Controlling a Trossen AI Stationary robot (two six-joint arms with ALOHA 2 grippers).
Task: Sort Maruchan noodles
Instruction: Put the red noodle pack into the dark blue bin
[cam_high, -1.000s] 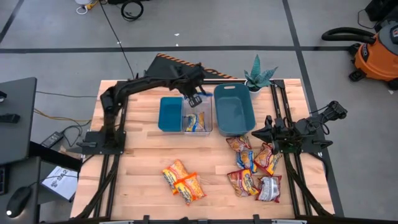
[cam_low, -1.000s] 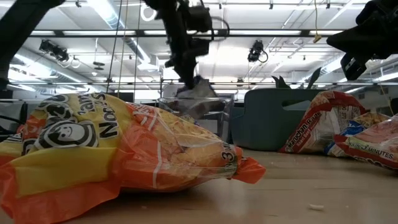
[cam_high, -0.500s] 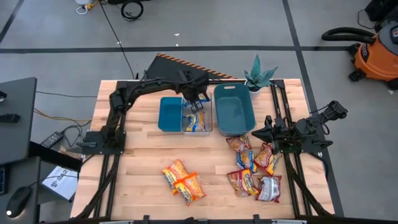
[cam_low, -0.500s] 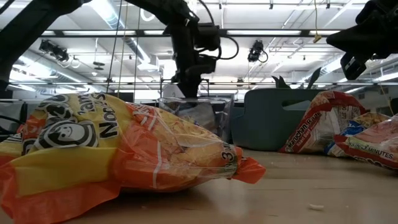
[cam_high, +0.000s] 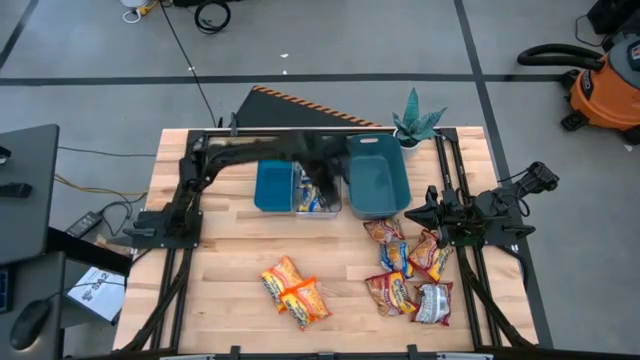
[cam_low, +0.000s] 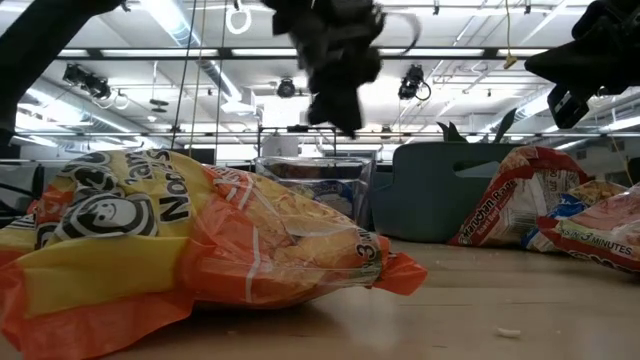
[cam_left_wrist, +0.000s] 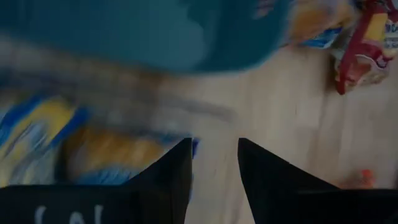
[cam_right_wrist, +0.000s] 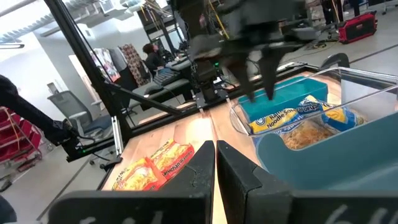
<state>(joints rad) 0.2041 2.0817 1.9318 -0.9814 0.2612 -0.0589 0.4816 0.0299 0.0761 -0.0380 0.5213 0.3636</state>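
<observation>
Yellow-and-blue Maruchan noodles (cam_high: 315, 198) lie in a clear bin (cam_high: 318, 210) between two teal bins (cam_high: 272, 184) (cam_high: 376, 176). My left gripper (cam_high: 322, 185) hovers open above the clear bin, with nothing between its fingers (cam_left_wrist: 214, 168). Orange-yellow packets (cam_high: 295, 290) lie flat at the near middle of the table. Red-brown packets (cam_high: 392, 290) and a silvery-white one (cam_high: 433, 303) lie at the near right. My right gripper (cam_high: 424, 213) waits shut at the right edge, above the red-brown packets.
A potted plant (cam_high: 414, 122) stands at the far right corner behind the larger teal bin. Bare wood lies between the bins and the orange packets. An orange packet (cam_low: 180, 250) fills the near left of the low view.
My left gripper has moved from the clear bin's far side toward the table's near edge, over the bin. Its fingers have opened and let go of the packet it held, which now lies in the clear bin.
</observation>
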